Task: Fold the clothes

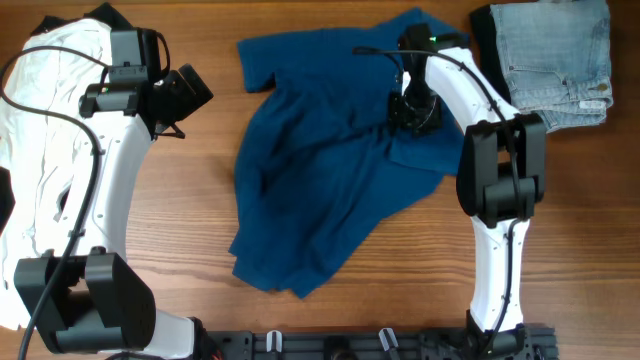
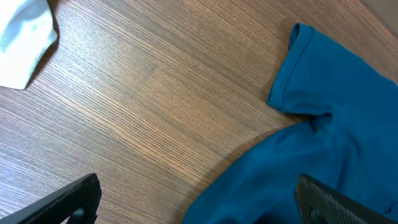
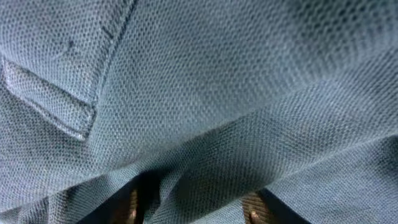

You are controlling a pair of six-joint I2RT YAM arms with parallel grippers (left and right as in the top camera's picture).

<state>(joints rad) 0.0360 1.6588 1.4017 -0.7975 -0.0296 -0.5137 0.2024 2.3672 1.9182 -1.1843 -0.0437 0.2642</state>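
Note:
A blue polo shirt [image 1: 320, 190] lies crumpled across the middle of the wooden table. One sleeve [image 2: 311, 81] shows in the left wrist view. My left gripper [image 1: 185, 100] is open and empty, hovering over bare wood just left of that sleeve. My right gripper [image 1: 410, 110] is pressed down on the shirt's upper right part. In the right wrist view its fingers [image 3: 193, 208] are closing around a raised fold of the blue knit fabric [image 3: 217, 93], which fills the frame.
A pile of white clothing [image 1: 50, 120] lies at the left edge, and a corner of it shows in the left wrist view [image 2: 25, 37]. Folded light-blue jeans [image 1: 555, 55] lie at the back right on a dark garment.

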